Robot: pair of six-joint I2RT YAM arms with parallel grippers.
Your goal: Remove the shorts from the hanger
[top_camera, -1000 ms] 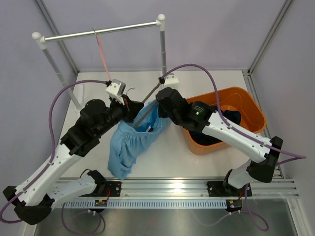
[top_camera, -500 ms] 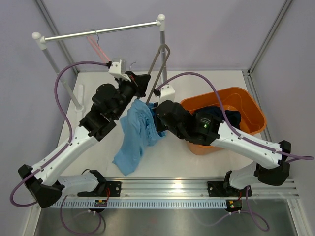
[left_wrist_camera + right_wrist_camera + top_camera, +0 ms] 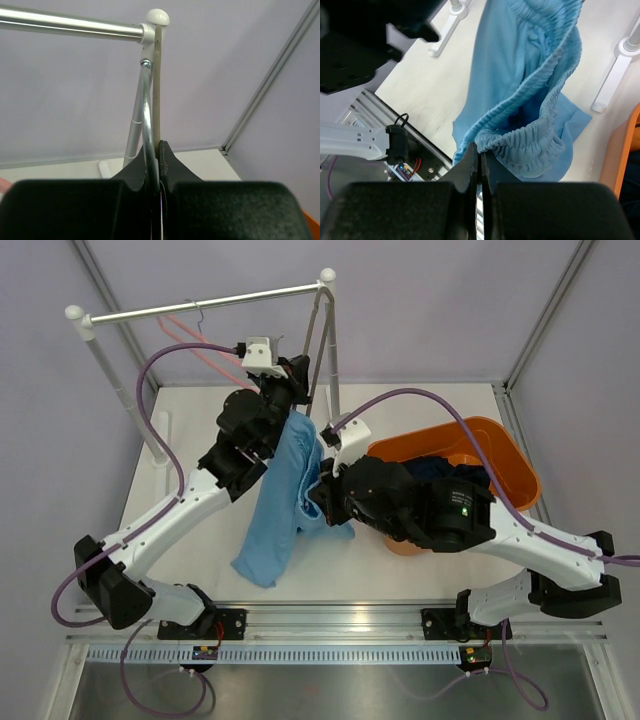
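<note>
Status from my end: left gripper (image 3: 298, 380) is up high, jaws closed tight on the hanger (image 3: 157, 90). In its wrist view I see the flat grey bar and the wire hook pinched between the fingers (image 3: 172, 165). Both run straight up ahead of the tool to the end cap of the rail (image 3: 70, 25). Light blue shorts (image 3: 278, 500) hang directly below that gripper, draping down to the table (image 3: 420, 405). I can't tell whether the top of the cloth is on the hanger; the gripper body covers it. Right gripper (image 3: 320, 495) sits lower, against the right side of the cloth, jaws pinched together on the elastic waistband. In its wrist view the gathered band folds in right at the fingertips and the rest of the shorts spreads out ahead of the tool. Navy shorts (image 3: 445, 472) lie in the orange bin (image 3: 505, 445), behind the right gripper and well apart from both tools. Pink hanger (image 3: 205, 340) is on the rail, left of the left gripper.
</note>
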